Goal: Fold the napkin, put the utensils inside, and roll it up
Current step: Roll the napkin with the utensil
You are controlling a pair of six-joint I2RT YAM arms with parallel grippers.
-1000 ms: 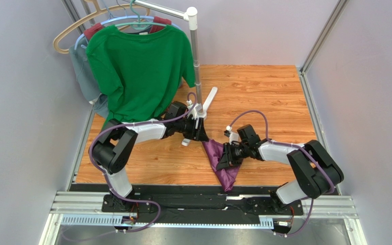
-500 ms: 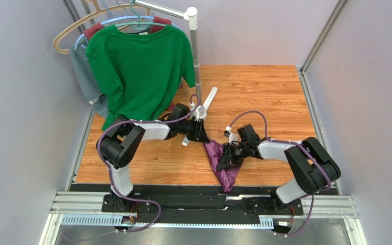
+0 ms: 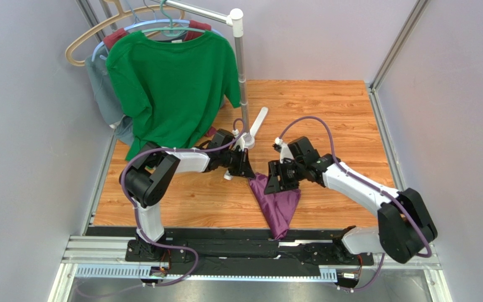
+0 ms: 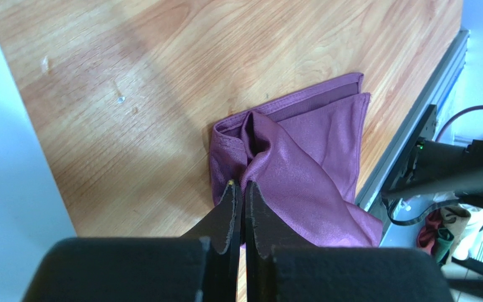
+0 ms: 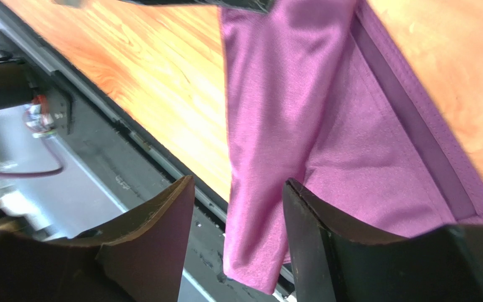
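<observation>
The purple napkin (image 3: 278,202) lies crumpled near the table's front edge, its lower tip hanging over the black rail. My left gripper (image 3: 248,174) is shut on the napkin's far left corner. In the left wrist view the cloth (image 4: 301,157) bunches up into the closed tips (image 4: 238,185). My right gripper (image 3: 275,184) hovers over the napkin's upper part. It stands open (image 5: 238,189), with a fold of the napkin (image 5: 351,138) showing below, between the fingers but not touched by them. The utensils are out of view.
A green T-shirt (image 3: 171,82) hangs with other garments on a rack at the back left. The rack's pole (image 3: 240,69) and white foot (image 3: 256,123) stand just behind the left gripper. The black rail (image 3: 225,234) runs along the front. Grey walls close in both sides.
My left gripper has shut on the napkin's corner. My right gripper has opened, let go of the cloth and pulled up and back, and the napkin now lies wider on the right.
</observation>
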